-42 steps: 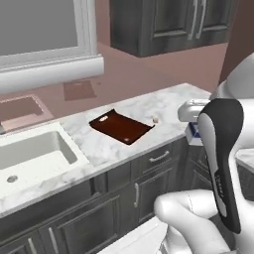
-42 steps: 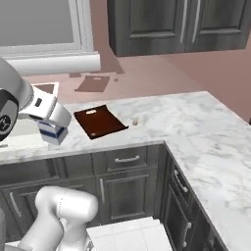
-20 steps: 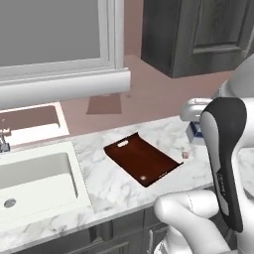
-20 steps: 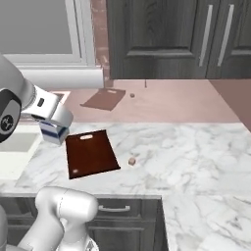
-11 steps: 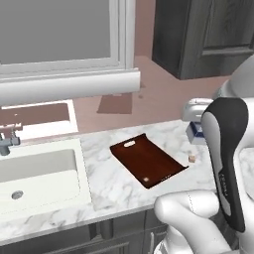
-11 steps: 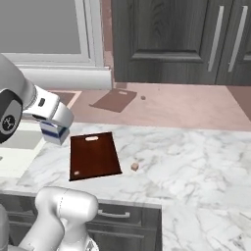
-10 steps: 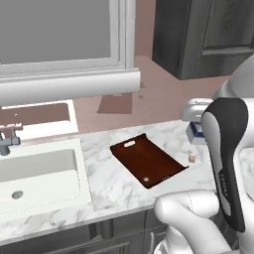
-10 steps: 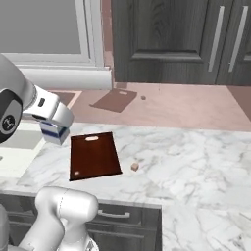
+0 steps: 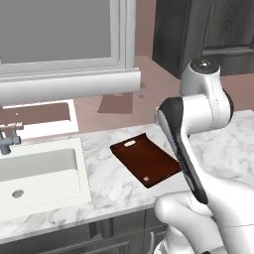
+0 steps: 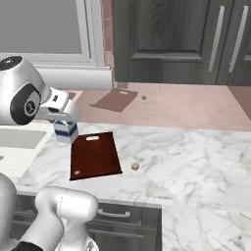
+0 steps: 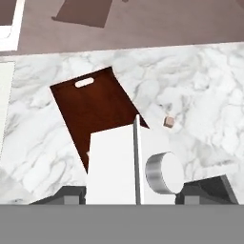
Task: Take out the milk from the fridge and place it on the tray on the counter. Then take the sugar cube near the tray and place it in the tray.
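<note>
Marble counter (image 10: 196,162) carries tray (image 10: 95,157), sugar cube (image 10: 135,166) beside; sink (image 9: 39,173) left

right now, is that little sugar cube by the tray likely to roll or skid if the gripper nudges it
The sugar cube looks blocky with flat faces, so it would probably slide or tumble rather than roll. It is tiny beside the tray, so likely very light and easily knocked. The marble counter looks smooth, so it may skid.
</note>
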